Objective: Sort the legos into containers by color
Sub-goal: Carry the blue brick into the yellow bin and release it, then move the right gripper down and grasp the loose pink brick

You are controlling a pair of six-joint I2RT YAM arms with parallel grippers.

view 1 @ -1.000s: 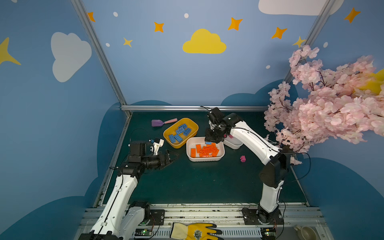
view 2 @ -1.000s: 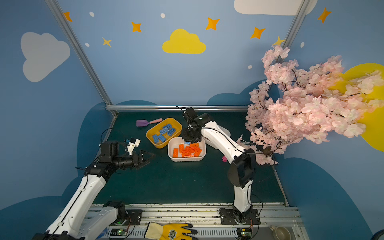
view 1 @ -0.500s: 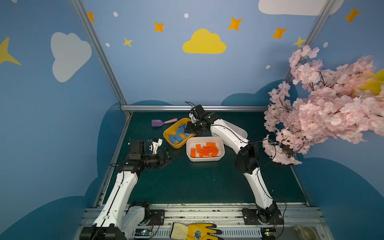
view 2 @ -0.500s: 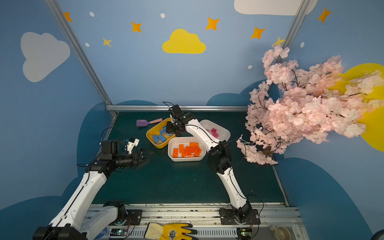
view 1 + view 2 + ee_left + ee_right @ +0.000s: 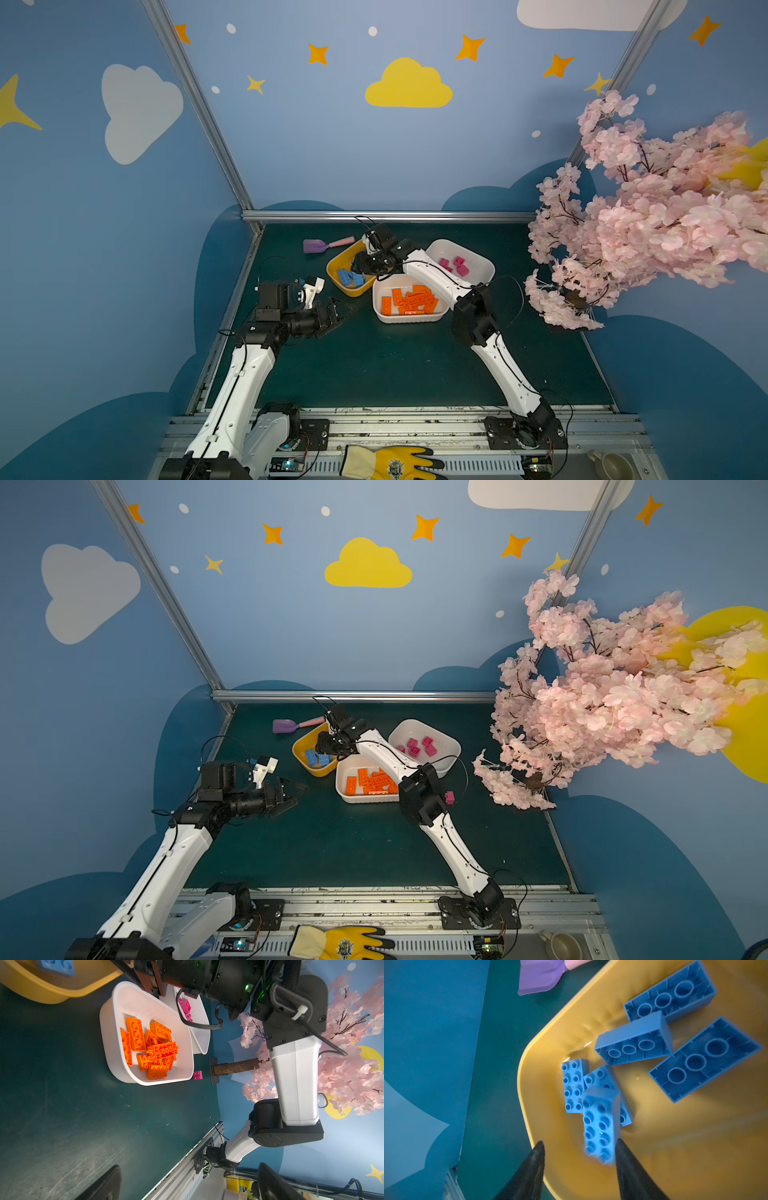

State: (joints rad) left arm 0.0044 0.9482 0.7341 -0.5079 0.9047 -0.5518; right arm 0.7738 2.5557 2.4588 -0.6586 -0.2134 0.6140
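We counted six hard, studded blue bricks (image 5: 633, 1043) in the smooth yellow tub (image 5: 542, 1076), one loose inside the parted right gripper (image 5: 579, 1142); the left gripper (image 5: 338, 319) gaped wide.

bright, even light; blue brick (image 5: 600, 1126) perhaps motion-blurred

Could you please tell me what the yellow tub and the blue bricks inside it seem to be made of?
Yellow tub: probably thin moulded plastic, smooth and semi-glossy; soft highlights ripple along its rounded wall.
Blue bricks: hard moulded plastic, satin; crisp edges, round studs and hollow tubed undersides show it.
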